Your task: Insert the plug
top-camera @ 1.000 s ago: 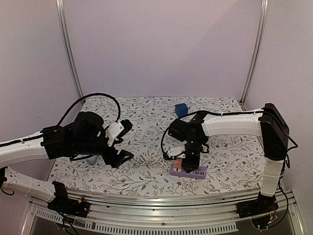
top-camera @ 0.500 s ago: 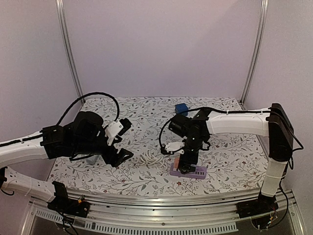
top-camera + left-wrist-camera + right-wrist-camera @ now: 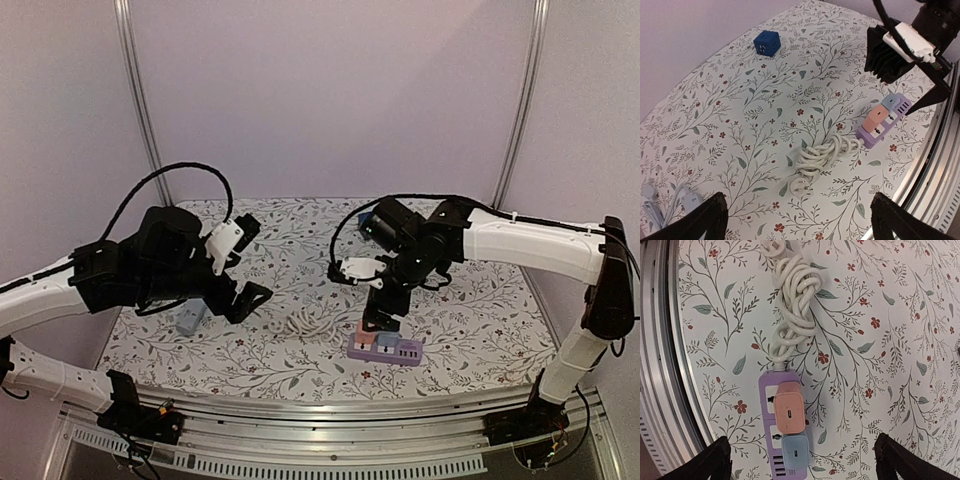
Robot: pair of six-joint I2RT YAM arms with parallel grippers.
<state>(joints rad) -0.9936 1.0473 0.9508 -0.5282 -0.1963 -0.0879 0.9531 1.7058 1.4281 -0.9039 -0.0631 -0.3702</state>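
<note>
A purple power strip (image 3: 402, 353) (image 3: 766, 390) lies near the table's front edge. An orange plug (image 3: 790, 412) (image 3: 873, 119) and a blue plug (image 3: 796, 452) (image 3: 890, 101) sit in its sockets. My right gripper (image 3: 384, 312) (image 3: 802, 460) hangs open straight above the strip, touching neither plug. The strip's white cord (image 3: 305, 325) (image 3: 822, 152) lies coiled to its left, and the cord's own plug (image 3: 801, 186) rests loose on the cloth. My left gripper (image 3: 248, 266) (image 3: 797, 217) is open and empty, above the cloth left of the coil.
A blue cube (image 3: 766, 42) sits at the back of the flowered cloth. A grey-blue adapter with a thin cable (image 3: 190, 318) (image 3: 690, 202) lies at the left, under the left arm. A metal rail (image 3: 330, 405) runs along the front edge.
The right gripper opened, let go of the blue plug in the strip and rose above it. The left gripper opened wider and lifted slightly.
</note>
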